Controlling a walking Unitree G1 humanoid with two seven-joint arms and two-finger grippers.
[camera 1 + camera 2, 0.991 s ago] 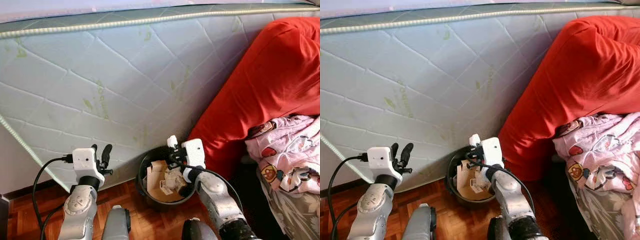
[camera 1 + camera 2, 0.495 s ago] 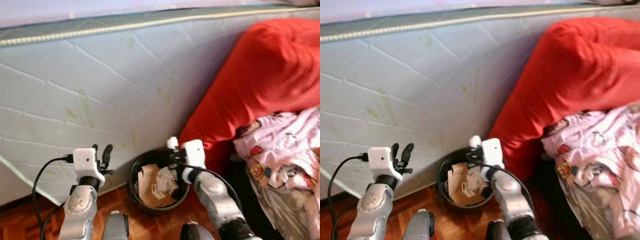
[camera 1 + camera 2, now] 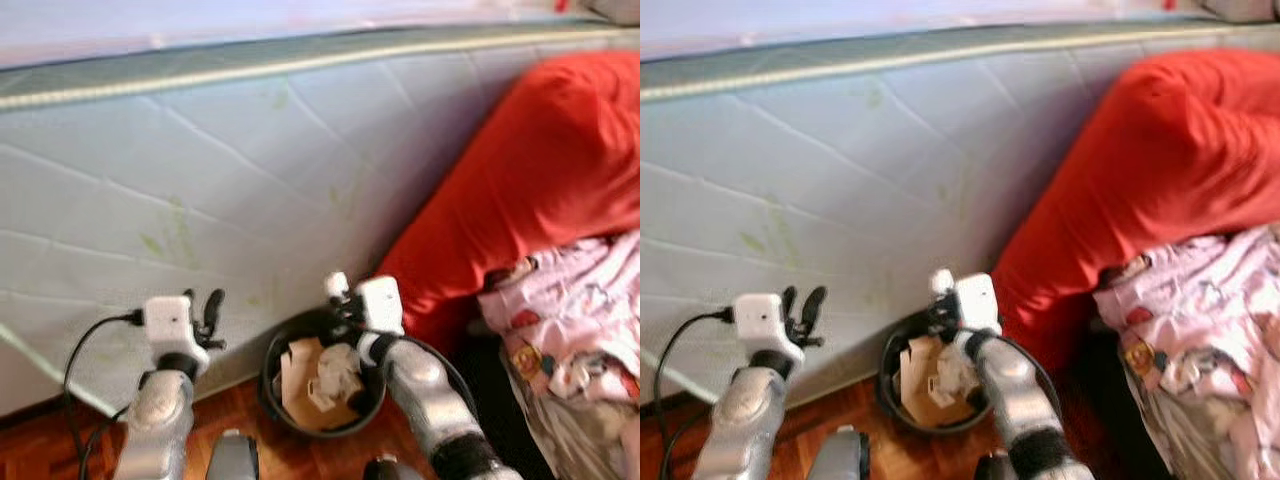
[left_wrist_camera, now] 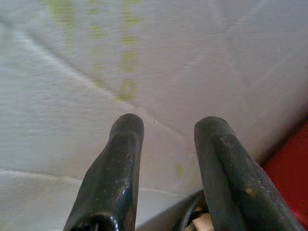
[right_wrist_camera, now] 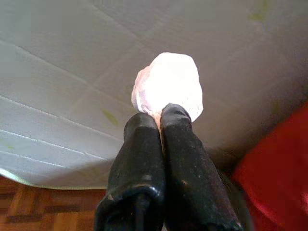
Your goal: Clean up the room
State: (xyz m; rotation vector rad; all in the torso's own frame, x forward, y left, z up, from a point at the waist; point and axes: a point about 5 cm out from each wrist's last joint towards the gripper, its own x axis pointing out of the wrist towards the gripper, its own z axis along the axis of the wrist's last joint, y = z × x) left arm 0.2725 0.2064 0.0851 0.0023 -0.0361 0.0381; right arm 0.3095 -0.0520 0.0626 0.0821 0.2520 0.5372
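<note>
Right gripper (image 5: pixel 161 120): fingers pressed together on a crumpled white paper wad (image 5: pixel 167 84), which sticks out past the tips.
Wad's place: held above the far rim of the black waste bin (image 3: pixel 280 405), close to the upended mattress (image 3: pixel 200 180).
Bin from the wad: just below and toward 6 o'clock in the head view, so I judge the drop wants only a small pull back toward the robot.
Wad's shape: roundish lump, no long axis I can make out, pointing nowhere in particular.
Bin contents: torn cardboard (image 3: pixel 300 375) and other paper scraps.
Left gripper (image 4: pixel 166 130): fingers apart, holding nothing, at 9 o'clock from the bin and facing the mattress.
Nearer arm: the right, by far.
Neighbours: red bedding (image 3: pixel 530 190) at 3 o'clock of the bin.
</note>
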